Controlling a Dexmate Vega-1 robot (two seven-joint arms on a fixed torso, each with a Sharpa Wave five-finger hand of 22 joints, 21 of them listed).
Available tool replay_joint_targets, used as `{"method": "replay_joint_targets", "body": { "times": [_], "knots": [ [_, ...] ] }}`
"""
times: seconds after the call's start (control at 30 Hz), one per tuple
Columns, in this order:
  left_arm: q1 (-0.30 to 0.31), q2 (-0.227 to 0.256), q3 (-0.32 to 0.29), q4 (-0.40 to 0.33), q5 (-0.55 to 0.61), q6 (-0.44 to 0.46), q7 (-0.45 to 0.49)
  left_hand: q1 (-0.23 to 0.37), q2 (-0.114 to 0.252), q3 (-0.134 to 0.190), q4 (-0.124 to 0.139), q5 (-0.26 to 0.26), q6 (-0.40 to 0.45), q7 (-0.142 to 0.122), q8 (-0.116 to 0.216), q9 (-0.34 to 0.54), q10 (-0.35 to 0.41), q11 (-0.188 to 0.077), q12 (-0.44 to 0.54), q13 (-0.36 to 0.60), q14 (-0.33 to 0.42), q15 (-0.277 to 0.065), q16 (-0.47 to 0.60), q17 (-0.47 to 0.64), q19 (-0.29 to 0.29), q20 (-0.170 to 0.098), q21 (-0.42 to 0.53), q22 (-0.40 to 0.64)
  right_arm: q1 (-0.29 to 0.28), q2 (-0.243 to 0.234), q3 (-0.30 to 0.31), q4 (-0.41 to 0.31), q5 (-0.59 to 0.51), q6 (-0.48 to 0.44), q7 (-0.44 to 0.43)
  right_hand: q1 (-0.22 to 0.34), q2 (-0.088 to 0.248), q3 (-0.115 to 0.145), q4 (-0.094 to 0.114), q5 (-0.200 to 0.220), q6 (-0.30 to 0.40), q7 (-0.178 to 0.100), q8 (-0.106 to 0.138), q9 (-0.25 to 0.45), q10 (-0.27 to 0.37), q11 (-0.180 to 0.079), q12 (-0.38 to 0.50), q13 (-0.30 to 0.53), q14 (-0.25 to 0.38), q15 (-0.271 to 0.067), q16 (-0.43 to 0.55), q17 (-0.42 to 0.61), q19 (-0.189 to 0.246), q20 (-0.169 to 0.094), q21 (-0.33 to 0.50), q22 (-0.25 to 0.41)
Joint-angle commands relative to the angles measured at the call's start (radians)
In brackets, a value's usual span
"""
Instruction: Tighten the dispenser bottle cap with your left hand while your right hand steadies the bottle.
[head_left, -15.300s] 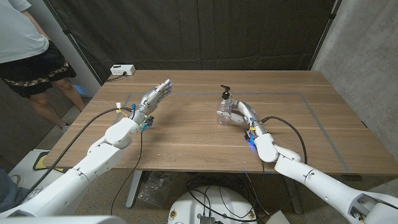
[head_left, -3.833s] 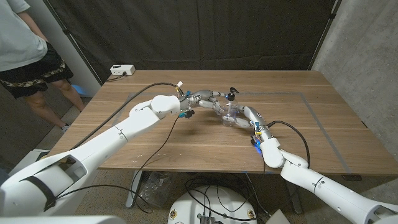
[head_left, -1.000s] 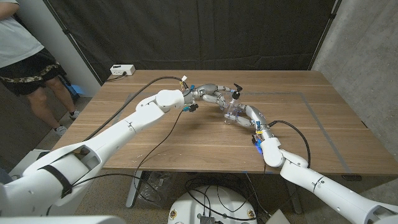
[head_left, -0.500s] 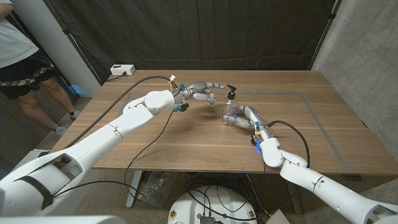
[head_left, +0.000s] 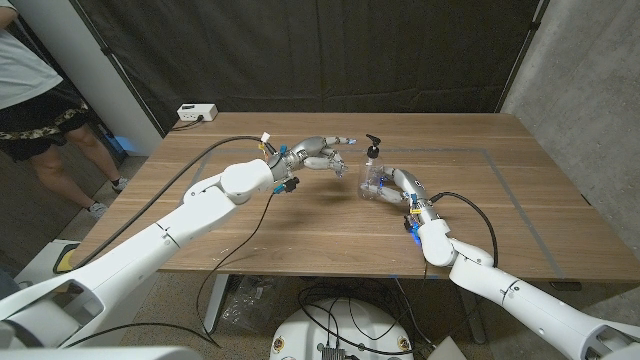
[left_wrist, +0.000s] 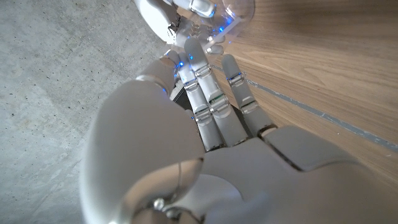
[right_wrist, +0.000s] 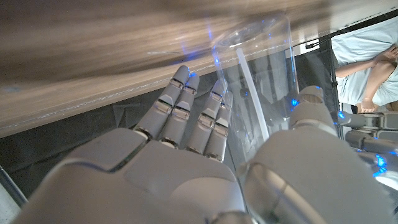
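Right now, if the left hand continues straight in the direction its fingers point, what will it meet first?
Probably the dispenser bottle, near its black pump cap. The left hand hangs apart from it, fingers pointing toward it, with nothing between them. The right hand holds the bottle's body. Height is hard to judge.

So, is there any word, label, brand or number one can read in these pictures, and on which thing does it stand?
None can be read.
The clear dispenser bottle, held by the right hand, shows no label.
The white box at the table's far edge is too small to show any text.
The left hand bears no legible marking.
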Motion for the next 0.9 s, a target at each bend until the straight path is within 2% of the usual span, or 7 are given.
{"method": "replay_joint_targets", "body": {
  "times": [0.03, 0.53, 0.9],
  "knots": [
    [0.022, -0.005, 0.006, -0.036, -0.025, -0.001, -0.003, 0.002, -0.006, 0.008, 0.000, 0.005, 0.004, 0.009, 0.001, 0.003, 0.019, -0.010, 0.017, 0.040, 0.007, 0.001, 0.001, 0.005, 0.000, -0.005, 0.010, 0.001, 0.005, 0.005, -0.008, 0.008, -0.003, 0.001, -0.003, 0.286, 0.277, 0.039, 0.030, 0.005, 0.134, -0.123, 0.001, 0.004, 0.008, -0.005, 0.001, 0.002, 0.010, -0.056, 0.001, 0.001, 0.000, -0.041, 0.005, 0.003],
    [-0.013, -0.003, 0.027, -0.030, -0.018, -0.004, -0.052, 0.000, -0.010, 0.015, 0.002, 0.007, 0.005, 0.008, 0.001, 0.004, 0.015, -0.012, 0.019, 0.043, 0.011, 0.001, 0.000, 0.010, -0.002, -0.005, 0.029, -0.004, 0.013, 0.013, -0.015, 0.011, -0.004, -0.015, -0.003, 0.287, 0.278, 0.043, 0.031, 0.005, 0.143, -0.123, 0.002, 0.005, 0.015, -0.005, 0.004, 0.002, 0.013, -0.056, 0.002, 0.001, 0.002, -0.042, 0.008, 0.003],
    [-0.015, -0.002, 0.032, -0.031, -0.022, 0.025, -0.053, -0.002, -0.011, 0.021, 0.003, 0.009, 0.004, 0.010, 0.000, 0.004, 0.015, -0.010, 0.020, 0.041, 0.011, 0.004, -0.003, 0.014, -0.008, -0.004, 0.043, -0.008, 0.017, 0.015, -0.019, 0.010, -0.004, -0.017, -0.003, 0.287, 0.277, 0.044, 0.032, 0.005, 0.146, -0.123, 0.002, 0.005, 0.018, -0.005, 0.005, 0.002, 0.014, -0.058, 0.001, 0.001, 0.002, -0.042, 0.010, 0.003]
  ]
}}
